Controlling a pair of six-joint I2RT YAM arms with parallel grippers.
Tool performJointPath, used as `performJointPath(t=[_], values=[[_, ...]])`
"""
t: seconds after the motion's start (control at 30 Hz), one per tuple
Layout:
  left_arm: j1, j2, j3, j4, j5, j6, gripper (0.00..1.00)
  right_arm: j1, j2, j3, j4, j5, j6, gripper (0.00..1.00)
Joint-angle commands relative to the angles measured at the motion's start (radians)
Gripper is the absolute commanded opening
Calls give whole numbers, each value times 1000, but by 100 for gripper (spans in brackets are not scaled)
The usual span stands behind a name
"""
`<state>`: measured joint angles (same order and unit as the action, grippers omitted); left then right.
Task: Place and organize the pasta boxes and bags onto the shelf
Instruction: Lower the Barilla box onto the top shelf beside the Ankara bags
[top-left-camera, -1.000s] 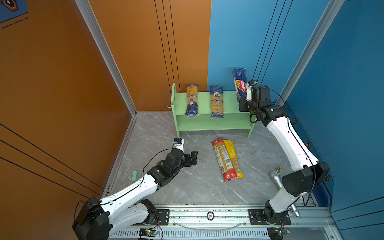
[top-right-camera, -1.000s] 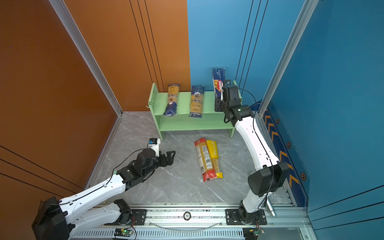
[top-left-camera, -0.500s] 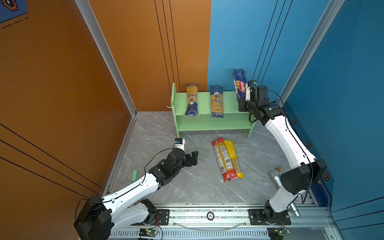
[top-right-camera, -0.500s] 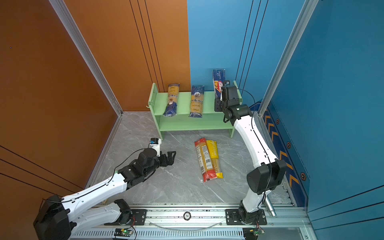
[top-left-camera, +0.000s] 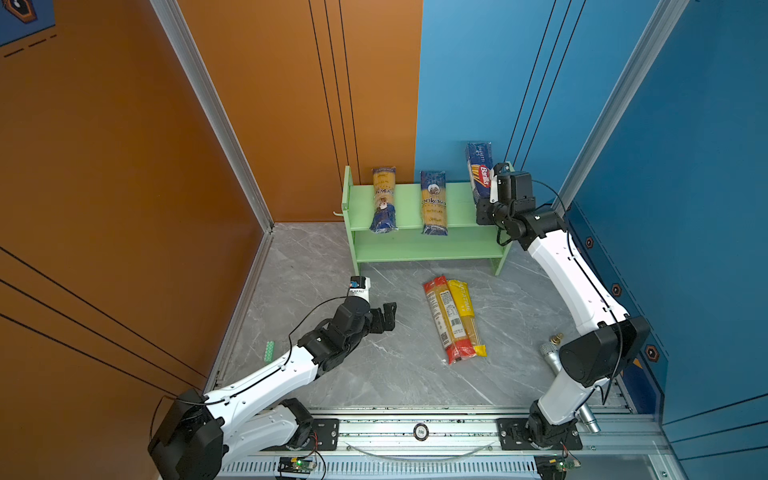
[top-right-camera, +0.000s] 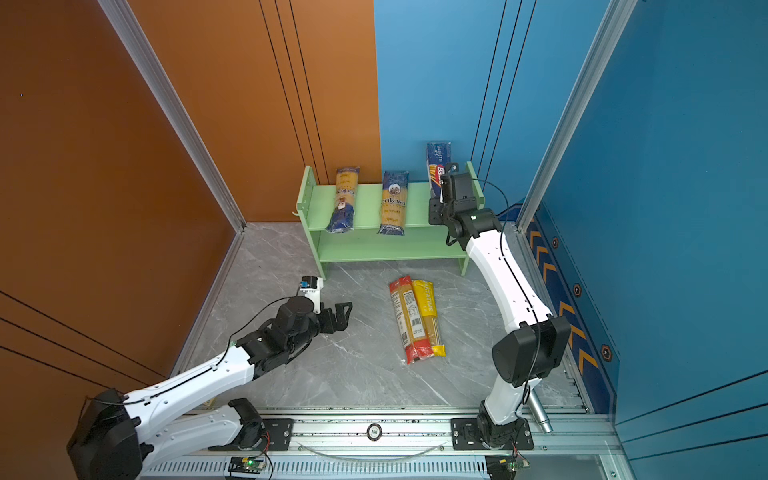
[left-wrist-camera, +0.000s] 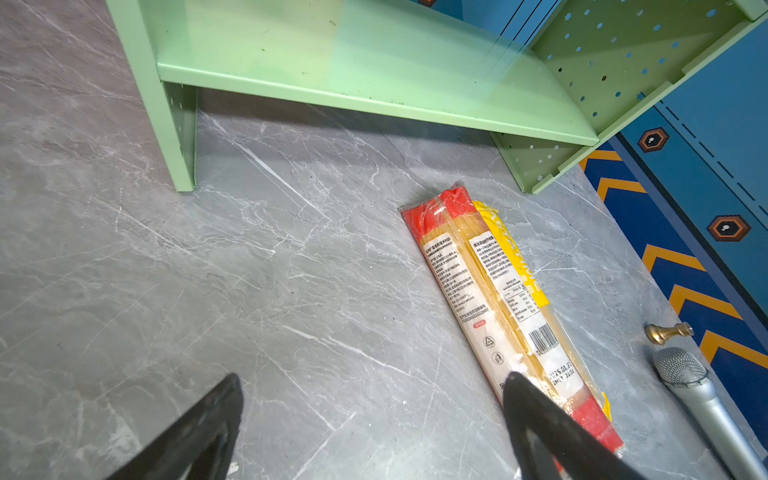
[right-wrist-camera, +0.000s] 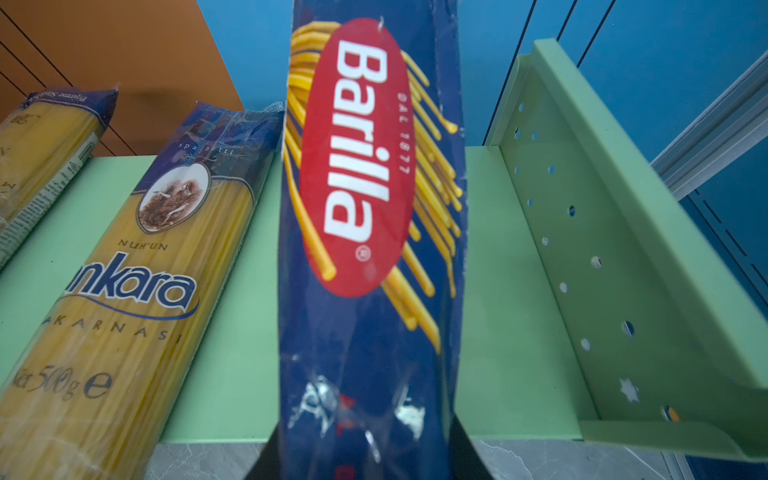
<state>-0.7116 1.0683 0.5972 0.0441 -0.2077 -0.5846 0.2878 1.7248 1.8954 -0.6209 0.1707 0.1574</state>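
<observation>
Hardly anything has shifted in the last second: the right arm has drawn its elbow slightly toward the middle, and the left end effector has stayed put. Against the back walls stands the green shelf. The right arm leans across its right front corner and covers that end of the top tier. The right end effector is closed part-way on the near end of the Barilla packet. This packet tilts up toward the blue wall, between the perforated side panel and the middle navy-and-yellow packet. Whether its underside touches the board cannot be told. The middle packet and the left navy-and-yellow packet lie crosswise on the top tier, near ends overhanging the front edge. On the grey surface before the shelf, the red-ended packet and yellow-ended packet lie touching, side by side. The left end effector hovers near them, to their left, jaws spread wide and holding nothing. Behind the right arm's elbow lies a silver microphone, with a brass knob just beside it. A small green strip lies by the orange wall.
</observation>
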Motion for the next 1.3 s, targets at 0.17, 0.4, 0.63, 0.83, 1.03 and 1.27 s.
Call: performJointPath(t=[0.17,0.4,0.63,0.83,1.03,1.27], values=[[7,-4,21,-16,14,0,98,-3,-33,44,122,41,18,0],[6,-9,18,-22,11,-1,98,-1,-28,36,115,40,22,0],[7,-11,18,-24,13,0,98,-1,-28,18,112,45,24,0],[6,-13,18,-26,11,1,98,-1,-31,1,112,47,26,0],[7,-14,17,-27,11,-1,98,-1,-31,-8,112,46,33,0],[6,-18,18,-31,10,2,98,-1,-18,-9,115,43,40,0]])
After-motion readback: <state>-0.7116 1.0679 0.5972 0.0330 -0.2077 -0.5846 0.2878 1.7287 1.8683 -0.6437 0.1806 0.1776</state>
